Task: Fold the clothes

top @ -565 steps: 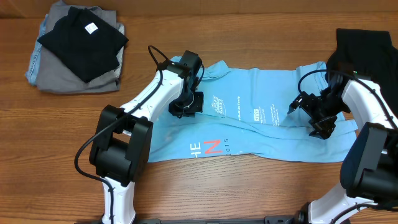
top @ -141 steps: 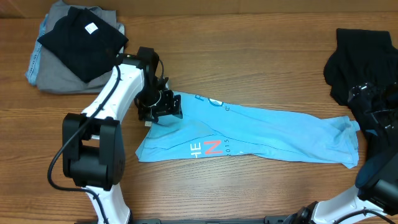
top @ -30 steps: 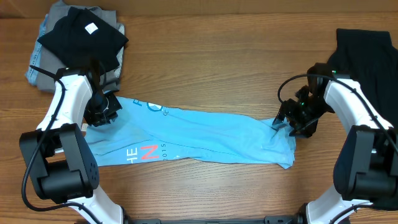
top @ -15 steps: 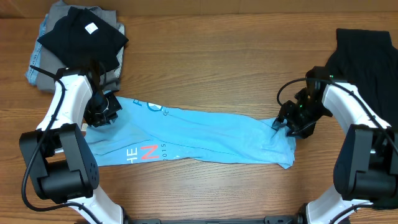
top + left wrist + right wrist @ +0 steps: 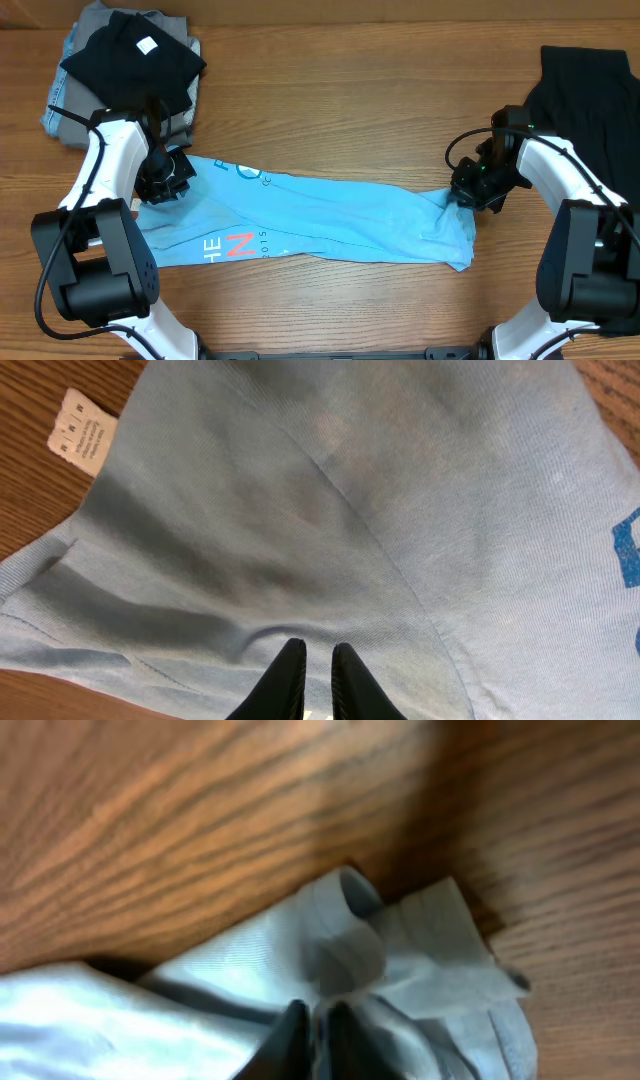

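- A light blue short-sleeved cotton T-shirt [image 5: 320, 220] lies stretched into a long band across the middle of the brown wooden table [image 5: 340, 110], running from centre left to centre right of the overhead view.
- Large white and coral-red letters [image 5: 225, 247] show near the band's lower left edge, with a small blue print [image 5: 245, 172] above them.
- The left gripper [image 5: 165, 180] is above the shirt's upper left corner. In the left wrist view its black fingers [image 5: 290, 675] are pressed almost together at the bottom edge, holding nothing, just above the blue cloth [image 5: 400, 510].
- A white care label [image 5: 82, 440] pokes out at the upper left of that view.
- The right gripper [image 5: 462, 195] is at the shirt's right end. In the right wrist view its fingers [image 5: 290, 1035] stand close together, nipping the bunched, folded fabric [image 5: 350, 960].
- A folded black garment [image 5: 130, 60] rests on a folded grey one [image 5: 75, 115] in the upper left corner.
- A dark black cloth [image 5: 590, 90] lies at the upper right edge.
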Robot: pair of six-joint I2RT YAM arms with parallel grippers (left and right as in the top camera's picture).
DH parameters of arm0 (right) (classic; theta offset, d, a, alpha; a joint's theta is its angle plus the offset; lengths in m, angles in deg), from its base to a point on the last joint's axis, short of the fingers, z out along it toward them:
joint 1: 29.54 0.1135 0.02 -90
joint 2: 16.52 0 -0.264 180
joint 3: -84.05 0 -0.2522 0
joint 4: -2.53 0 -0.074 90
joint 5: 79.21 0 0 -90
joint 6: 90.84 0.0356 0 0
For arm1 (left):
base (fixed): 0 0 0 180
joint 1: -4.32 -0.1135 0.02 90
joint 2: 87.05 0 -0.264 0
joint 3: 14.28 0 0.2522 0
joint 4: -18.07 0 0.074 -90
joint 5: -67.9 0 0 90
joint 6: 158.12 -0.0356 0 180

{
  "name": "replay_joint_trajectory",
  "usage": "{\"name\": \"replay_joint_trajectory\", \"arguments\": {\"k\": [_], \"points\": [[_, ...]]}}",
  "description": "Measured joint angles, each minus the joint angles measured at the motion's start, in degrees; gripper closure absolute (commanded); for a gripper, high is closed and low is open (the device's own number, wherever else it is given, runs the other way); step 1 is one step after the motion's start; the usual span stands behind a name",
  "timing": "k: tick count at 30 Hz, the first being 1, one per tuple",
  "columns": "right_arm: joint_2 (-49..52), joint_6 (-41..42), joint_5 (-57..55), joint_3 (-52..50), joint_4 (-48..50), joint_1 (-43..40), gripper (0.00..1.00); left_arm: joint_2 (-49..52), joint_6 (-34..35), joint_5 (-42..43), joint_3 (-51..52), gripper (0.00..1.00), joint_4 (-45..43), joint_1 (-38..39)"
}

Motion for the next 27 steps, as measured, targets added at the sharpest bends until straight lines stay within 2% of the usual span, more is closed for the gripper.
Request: {"name": "replay_joint_trajectory", "arguments": {"k": [10, 16, 22, 23, 24, 25, 27], "points": [[0.00, 1.97, -4.09, 0.00, 4.20, 0.00, 0.96, 0.00, -0.04, 0.00, 0.00, 0.86, 0.00, 0.00], [0.00, 5.95, -9.68, 0.00, 5.79, -0.42, 0.96, 0.00, -0.04, 0.00, 0.00, 0.85, -0.13, 0.00], [0.00, 8.09, -12.24, 0.37, 5.27, -4.37, 0.96, 0.00, -0.02, 0.00, 0.00, 0.86, -0.37, 0.00], [0.00, 8.31, -12.46, 0.72, 4.79, -5.53, 0.94, 0.00, -0.02, 0.00, 0.00, 0.86, -0.48, 0.00], [0.00, 8.41, -12.61, 1.09, 4.24, -6.51, 0.85, 0.00, 0.00, 0.00, 0.00, 0.86, -0.72, 0.00], [0.00, 8.81, -12.74, 1.64, 3.34, -7.56, 0.59, 0.00, -0.02, 0.04, 0.00, 0.86, -0.96, 0.00], [0.00, 8.66, -13.38, 2.69, 1.27, -9.22, 0.30, 0.00, -0.02, 0.50, -0.02, 0.87, -1.16, 0.00]]}}
